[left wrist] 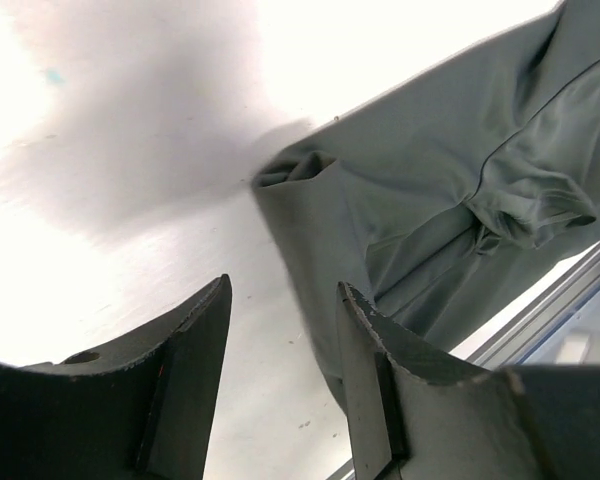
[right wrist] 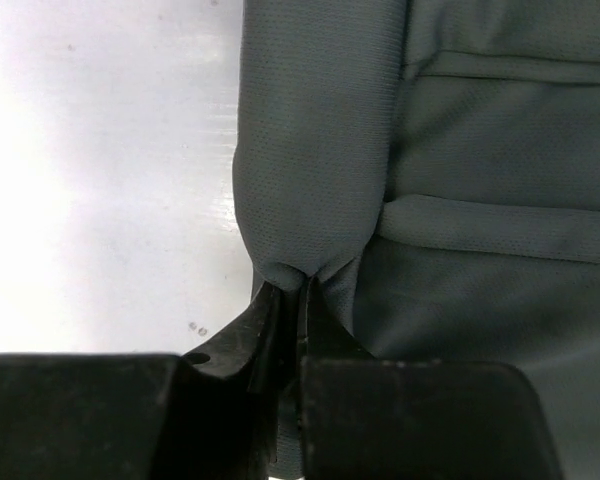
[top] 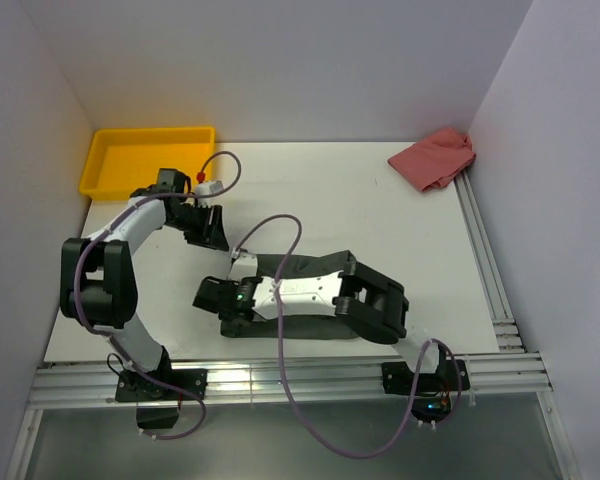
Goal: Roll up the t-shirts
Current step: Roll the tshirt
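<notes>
The dark charcoal-grey t-shirt [top: 302, 266] lies bunched on the white table near the front, mostly under my right arm. My right gripper [top: 212, 297] is at the shirt's left end. In the right wrist view its jaws [right wrist: 300, 288] are shut on a rounded fold of the grey fabric [right wrist: 320, 150]. My left gripper [top: 210, 228] is open and empty. It hovers over bare table left of and behind the shirt, near the yellow tray. In the left wrist view its fingers [left wrist: 283, 292] stand apart, with the shirt [left wrist: 440, 180] lying beyond them, untouched.
A yellow tray [top: 108, 180] sits at the back left corner. A red cloth [top: 435, 158] lies crumpled at the back right by the wall. Metal rails [top: 310, 378] run along the front edge and the right side. Purple cables loop over the arms.
</notes>
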Tool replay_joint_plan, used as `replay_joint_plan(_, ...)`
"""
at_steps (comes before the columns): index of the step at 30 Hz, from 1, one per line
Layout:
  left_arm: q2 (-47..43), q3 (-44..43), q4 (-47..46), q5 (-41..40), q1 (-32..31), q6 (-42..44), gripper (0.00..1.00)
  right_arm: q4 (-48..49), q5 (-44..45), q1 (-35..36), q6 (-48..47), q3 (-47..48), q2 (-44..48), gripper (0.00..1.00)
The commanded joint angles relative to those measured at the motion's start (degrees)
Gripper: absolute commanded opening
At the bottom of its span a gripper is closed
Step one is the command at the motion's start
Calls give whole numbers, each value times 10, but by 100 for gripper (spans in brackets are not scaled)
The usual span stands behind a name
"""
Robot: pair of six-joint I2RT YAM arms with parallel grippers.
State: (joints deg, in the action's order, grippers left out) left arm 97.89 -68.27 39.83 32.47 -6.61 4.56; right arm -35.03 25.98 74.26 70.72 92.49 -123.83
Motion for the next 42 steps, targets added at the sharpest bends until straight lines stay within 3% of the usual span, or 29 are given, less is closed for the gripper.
replay_joint_plan(1, -37, 3, -3, 53, 18, 31, 52, 146, -56, -8, 10, -118, 58, 1)
replay_joint_plan(10, -58, 59, -16, 117, 25, 61, 53, 491, -97, -17, 107, -409, 181, 0)
replay_joint_plan(14, -42, 76, -16, 133, 25, 86, 55, 676, -123, -23, 140, -505, 189, 0)
replay_joint_plan(22, 12, 90, -27, 155, 8, 105, 57, 876, -150, -28, 192, -566, 135, 0)
replay_joint_plan(28, 54, 86, -55, 124, -40, 73, 57, 957, -154, -31, 224, -600, 102, 0)
replay_joint_plan(31, 68, 78, -63, 110, -57, 63, 55, 917, -152, -31, 221, -601, 111, 1)
replay_joint_plan(34, 78, 64, -61, 92, -60, 53, 41, 817, -155, -32, 204, -575, 126, 6)
replay_joint_plan(36, 84, 56, -55, 74, -60, 47, 24, 757, -155, -32, 189, -544, 140, 17)
replay_joint_plan(38, 84, 43, -51, 60, -60, 36, 11, 614, -140, -33, 163, -489, 152, 35)
replay_joint_plan(39, 81, 39, -51, 52, -60, 31, 8, 560, -127, -33, 150, -466, 162, 40)
replay_joint_plan(42, 71, 27, -53, 16, -60, 16, 2, 275, -66, -26, 124, -368, 172, 53)
